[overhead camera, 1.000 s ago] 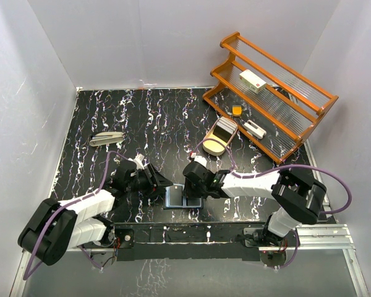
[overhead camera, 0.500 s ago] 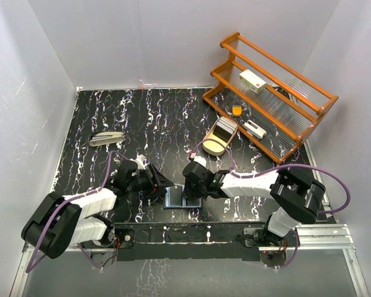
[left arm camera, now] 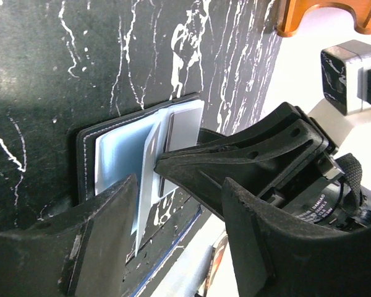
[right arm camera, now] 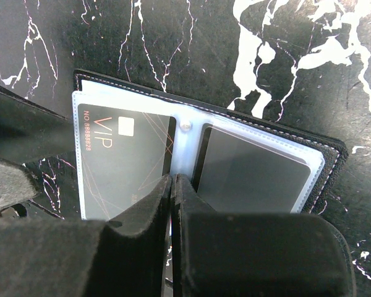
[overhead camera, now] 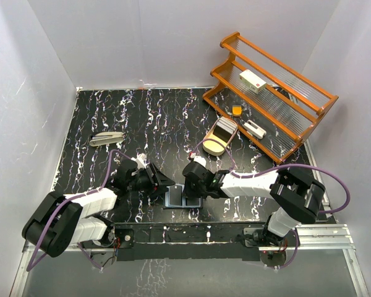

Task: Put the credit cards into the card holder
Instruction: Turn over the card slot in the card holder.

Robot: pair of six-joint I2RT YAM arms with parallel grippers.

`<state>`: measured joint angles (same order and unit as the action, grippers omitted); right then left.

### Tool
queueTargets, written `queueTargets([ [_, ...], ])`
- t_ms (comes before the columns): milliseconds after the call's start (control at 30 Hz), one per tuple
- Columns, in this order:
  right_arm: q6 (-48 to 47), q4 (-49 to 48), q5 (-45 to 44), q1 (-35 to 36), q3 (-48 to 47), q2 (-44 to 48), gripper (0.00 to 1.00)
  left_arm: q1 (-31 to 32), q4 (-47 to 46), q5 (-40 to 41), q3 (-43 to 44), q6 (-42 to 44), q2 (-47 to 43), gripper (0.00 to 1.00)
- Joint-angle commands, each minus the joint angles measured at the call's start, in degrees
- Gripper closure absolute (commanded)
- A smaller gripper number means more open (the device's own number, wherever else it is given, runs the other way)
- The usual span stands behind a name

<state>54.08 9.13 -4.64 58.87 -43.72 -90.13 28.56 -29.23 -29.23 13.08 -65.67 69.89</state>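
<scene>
Card holder [right arm camera: 334, 154] open, cards [right arm camera: 123, 161] sleeved; little change past sec. R gripper [right arm camera: 173, 185] clenched at spine, L gripper [left arm camera: 179, 182] released. Prob near done.

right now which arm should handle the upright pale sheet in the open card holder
Left: the right gripper is shut at the centre fold of the card holder, apparently pressing it down, with the pale sheet against the left gripper's finger; the left gripper hangs open beside it, gripping nothing.

card holder [right arm camera: 187, 151]: matt black, glossy clear sleeves | table [overhead camera: 161, 117]: smooth marbled
</scene>
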Motion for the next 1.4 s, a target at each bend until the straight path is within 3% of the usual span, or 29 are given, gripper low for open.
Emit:
queueTargets([
  [0,-0.90,-1.18,-0.89,0.36,-0.27,-0.77,0.98,-0.27,-3.22,-2.32,-0.34,-1.04,0.16,0.46],
  [500,-4.88,-3.97,-2.69,0.37,-0.18,-0.78,0.97,1.32,-11.02,-5.30,0.31,-6.84,2.03,0.44],
  [767,-8.05,-8.19,-1.80,0.36,1.98,0.94,0.91,3.82,-13.74,-4.06,0.48,-7.88,4.45,0.43],
  [1200,-8.59,-9.04,-4.91,0.36,5.90,9.35,0.82,7.04,-8.40,-0.98,4.41,-6.05,4.97,0.43],
  [1367,-7.95,-3.53,-8.97,0.32,6.52,14.11,0.79,7.78,-6.96,0.01,5.40,-5.70,4.99,0.42],
])
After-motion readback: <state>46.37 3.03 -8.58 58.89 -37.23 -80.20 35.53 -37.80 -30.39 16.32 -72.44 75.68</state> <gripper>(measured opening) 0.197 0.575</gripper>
